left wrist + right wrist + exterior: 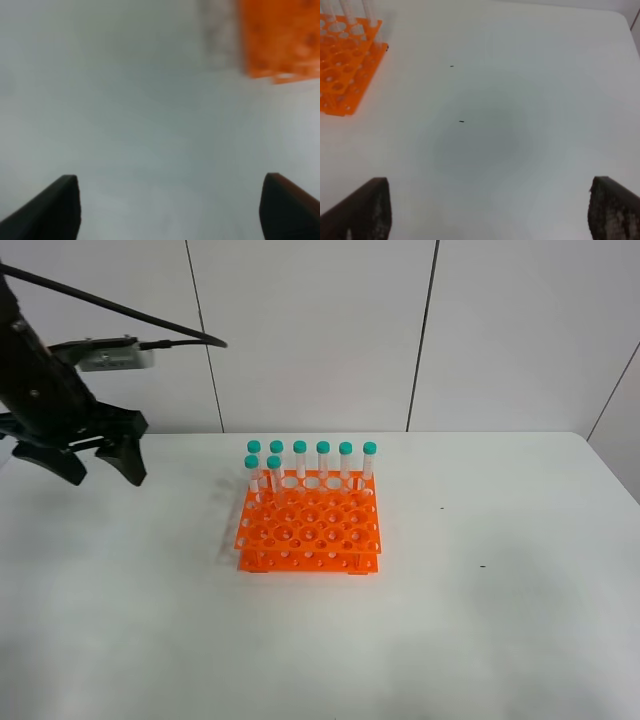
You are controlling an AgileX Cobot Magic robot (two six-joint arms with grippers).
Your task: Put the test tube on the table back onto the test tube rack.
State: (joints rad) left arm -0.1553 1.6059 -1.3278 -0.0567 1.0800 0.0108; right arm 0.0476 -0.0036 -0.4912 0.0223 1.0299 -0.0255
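Observation:
The orange test tube rack (309, 525) stands mid-table with several teal-capped test tubes (323, 462) upright in its back rows. No test tube lies on the white table (500, 620) in any view. My left gripper (105, 478) hangs open and empty above the table's far left, well left of the rack. The left wrist view is blurred: open gripper (170, 182), rack (280, 37) beyond. My right gripper (490, 182) is open and empty over bare table, with the rack (345, 65) off to one side. The right gripper is outside the high view.
A grey panelled wall (320, 330) rises behind the table's back edge. A black cable (120, 312) and a small grey box (112, 355) ride on the left arm. Two small dark specks (461, 121) mark the tabletop right of the rack.

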